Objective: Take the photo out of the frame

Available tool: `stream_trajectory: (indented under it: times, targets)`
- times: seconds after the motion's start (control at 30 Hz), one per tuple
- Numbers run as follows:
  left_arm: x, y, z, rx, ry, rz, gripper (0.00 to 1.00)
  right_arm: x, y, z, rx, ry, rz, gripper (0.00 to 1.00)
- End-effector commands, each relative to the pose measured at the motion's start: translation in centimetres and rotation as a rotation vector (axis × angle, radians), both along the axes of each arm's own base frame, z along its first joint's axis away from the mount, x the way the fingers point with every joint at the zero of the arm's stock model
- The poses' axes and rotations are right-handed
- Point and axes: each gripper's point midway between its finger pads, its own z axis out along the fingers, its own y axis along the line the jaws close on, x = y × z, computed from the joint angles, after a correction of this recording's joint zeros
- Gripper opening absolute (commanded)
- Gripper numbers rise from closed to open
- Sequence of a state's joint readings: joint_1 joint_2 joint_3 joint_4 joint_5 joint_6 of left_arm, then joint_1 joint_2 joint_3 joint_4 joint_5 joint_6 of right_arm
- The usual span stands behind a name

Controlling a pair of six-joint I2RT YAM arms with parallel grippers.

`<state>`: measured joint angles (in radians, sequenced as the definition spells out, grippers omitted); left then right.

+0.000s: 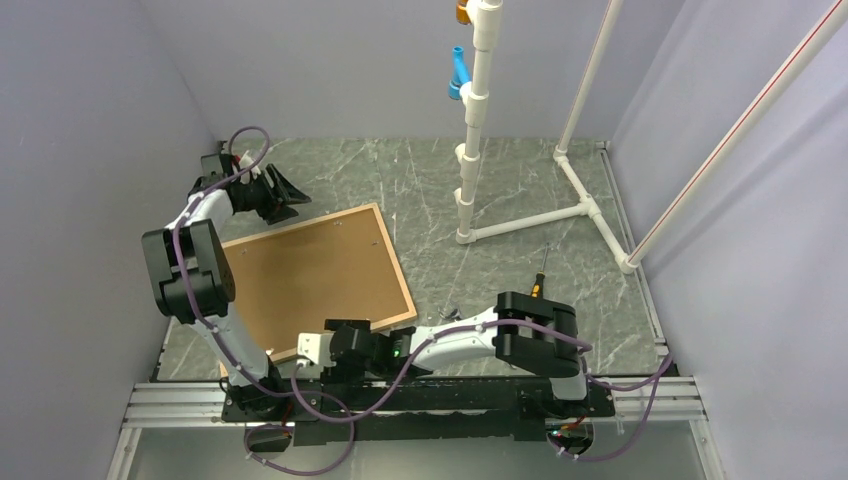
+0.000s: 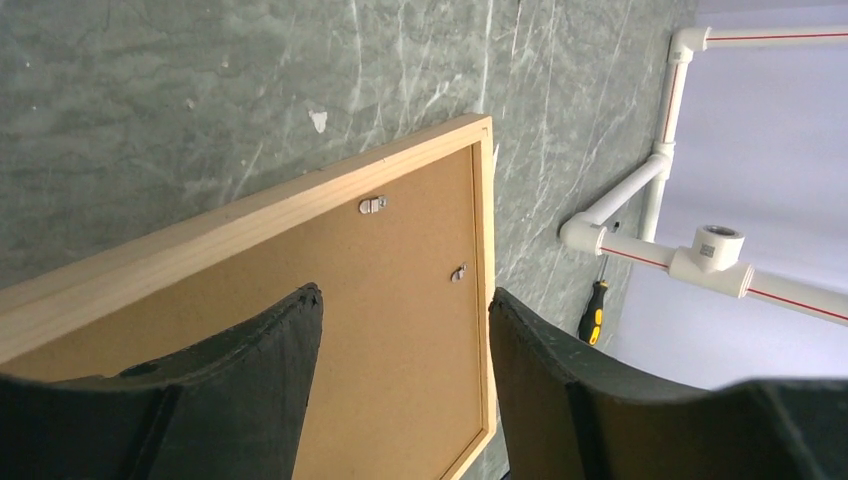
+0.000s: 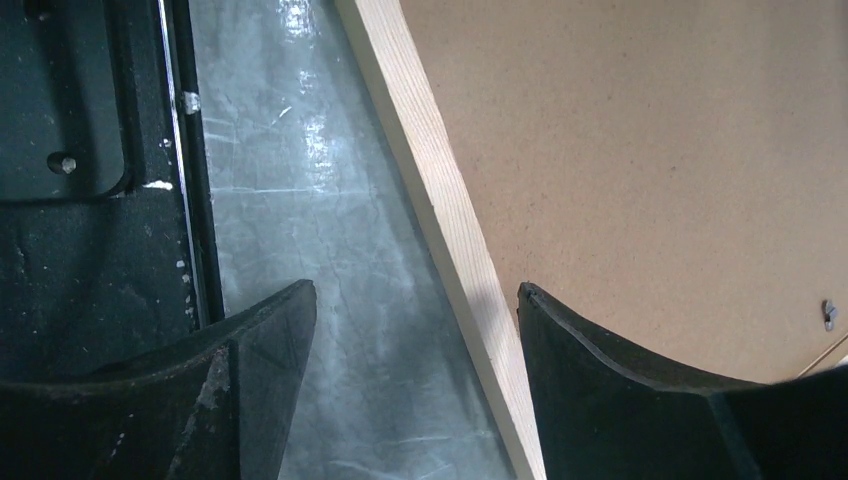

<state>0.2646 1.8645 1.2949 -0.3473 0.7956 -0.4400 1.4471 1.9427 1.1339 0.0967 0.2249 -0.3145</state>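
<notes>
Fingers (image 3: 255,370) of the right gripper (image 3: 412,300) stand well apart and grip nothing. Between them, running away from the fingertips, lies the near long strip of the frame (image 3: 440,200). The left finger hangs over bare table (image 3: 300,180), the right finger over the brown backing board (image 3: 650,150). The frame lies flat with its back up, so only the board shows. The photo itself is hidden, presumably face down beneath the board.

Just off the right finger's outer side sits one small metal clip (image 3: 829,314), which appears to pin the board to the wood.

Farther off, the left gripper (image 2: 405,292) hovers open and empty over the frame's opposite long side. Beyond its fingertips the board stretches on to a corner, with two more clips (image 2: 372,205) along the strips there. From above, the frame's long axis runs roughly left to right, slightly skewed. Each gripper therefore sits at one long edge, the right at the nearer one.

The coming move likely turns on those clips, since the board must come free before the photo can. The right fingers have one close by to their right. The left fingers have two ahead of them.

Past the frame's far corner lie a screwdriver (image 2: 592,312) and a white pipe stand (image 2: 640,190).
</notes>
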Motion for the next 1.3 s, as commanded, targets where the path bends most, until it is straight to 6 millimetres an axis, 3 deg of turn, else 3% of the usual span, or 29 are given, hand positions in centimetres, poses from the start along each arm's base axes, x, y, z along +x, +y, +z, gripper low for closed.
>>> stream_trajectory:
  times: [0.0, 0.17, 0.3, 0.43, 0.57, 0.77, 0.93, 1.07, 1.17, 1.27]
  targets:
    - [-0.1, -0.6, 4.3, 0.073, -0.141, -0.017, 0.67, 0.3, 1.7, 2.0, 0.114, -0.020, 0.013, 0.77]
    - [-1.2, -1.8, 5.7, 0.082, -0.215, -0.032, 0.70, 1.3, 2.0, 2.4, 0.122, 0.023, 0.015, 0.79]
    - [-2.0, -1.3, 7.1, 0.167, -0.288, 0.000, 0.71, 1.3, 1.9, 3.3, 0.174, 0.053, 0.043, 0.79]
    - [-3.1, -1.2, 9.6, 0.165, -0.310, 0.063, 0.71, 1.2, 1.6, 2.8, 0.161, 0.064, 0.064, 0.76]
    - [-6.7, -0.8, 12.4, 0.187, -0.338, 0.192, 0.66, 0.9, 1.6, 2.3, 0.188, 0.125, 0.070, 0.74]
    - [-14.9, 2.1, 9.7, 0.362, -0.217, 0.408, 0.73, -0.1, 2.5, 2.4, 0.177, 0.196, 0.105, 0.61]
    - [-20.6, 1.6, 8.0, 0.385, -0.180, 0.451, 0.77, 0.6, 2.5, 2.4, 0.174, 0.177, 0.072, 0.58]
    - [-23.4, 2.0, 8.5, 0.390, -0.190, 0.535, 0.83, 1.2, 2.5, 1.7, 0.146, 0.155, 0.056, 0.58]
    - [-24.5, 2.2, 9.3, 0.403, -0.212, 0.557, 0.86, 2.3, 2.2, 1.0, 0.121, 0.111, 0.013, 0.62]
    - [-25.4, 2.6, 8.8, 0.412, -0.156, 0.592, 0.90, 3.1, 2.1, 0.2, 0.096, 0.083, -0.009, 0.64]
